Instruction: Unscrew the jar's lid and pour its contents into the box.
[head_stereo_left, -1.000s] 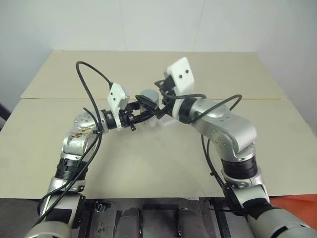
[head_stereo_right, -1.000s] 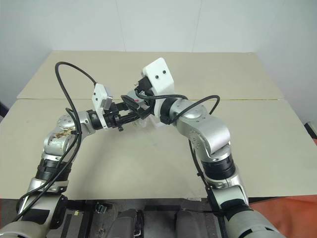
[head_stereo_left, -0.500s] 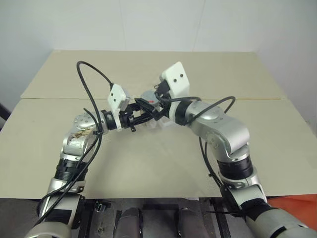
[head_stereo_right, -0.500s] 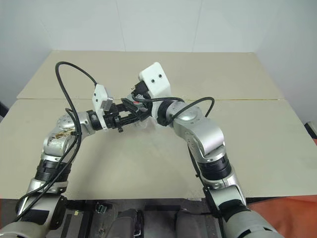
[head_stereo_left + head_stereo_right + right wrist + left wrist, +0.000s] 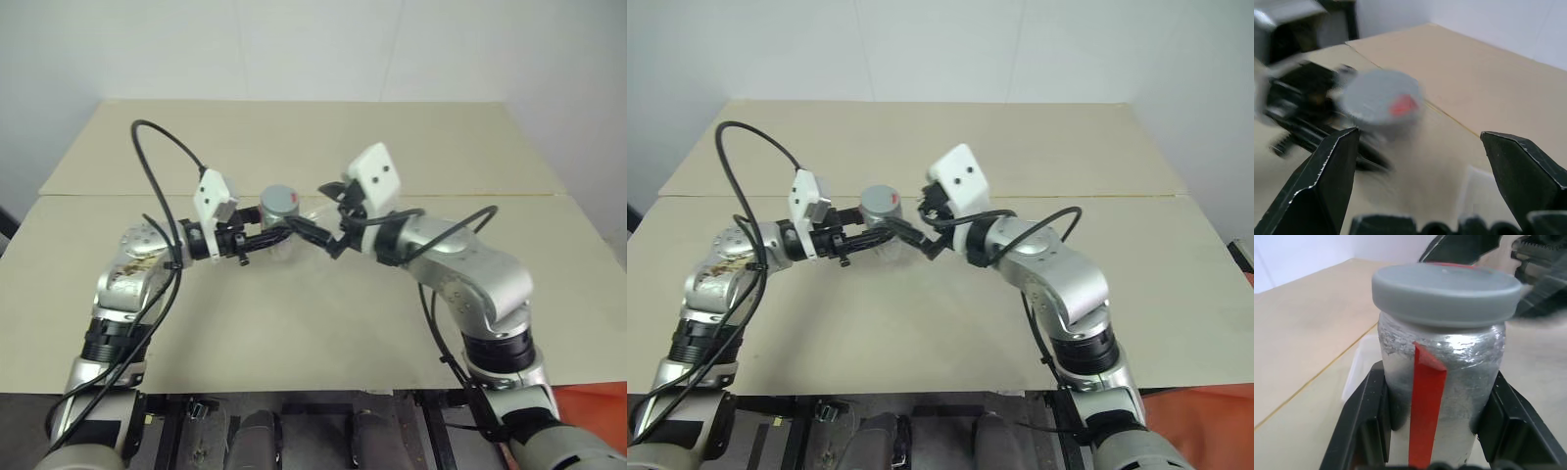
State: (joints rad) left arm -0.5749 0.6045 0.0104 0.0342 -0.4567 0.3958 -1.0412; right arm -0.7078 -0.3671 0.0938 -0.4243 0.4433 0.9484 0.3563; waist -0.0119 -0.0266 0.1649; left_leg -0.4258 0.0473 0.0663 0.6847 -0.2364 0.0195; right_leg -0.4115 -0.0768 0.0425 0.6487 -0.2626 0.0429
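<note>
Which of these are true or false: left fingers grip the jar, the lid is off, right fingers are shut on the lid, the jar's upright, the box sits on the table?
1. The left gripper grips the jar between its fingers. True.
2. The lid is off the jar. False: it sits on top.
3. The right gripper is shut on the lid. False: its fingers stand open, apart from it.
4. The jar is upright. True.
5. The box sits on the table. True.
</note>
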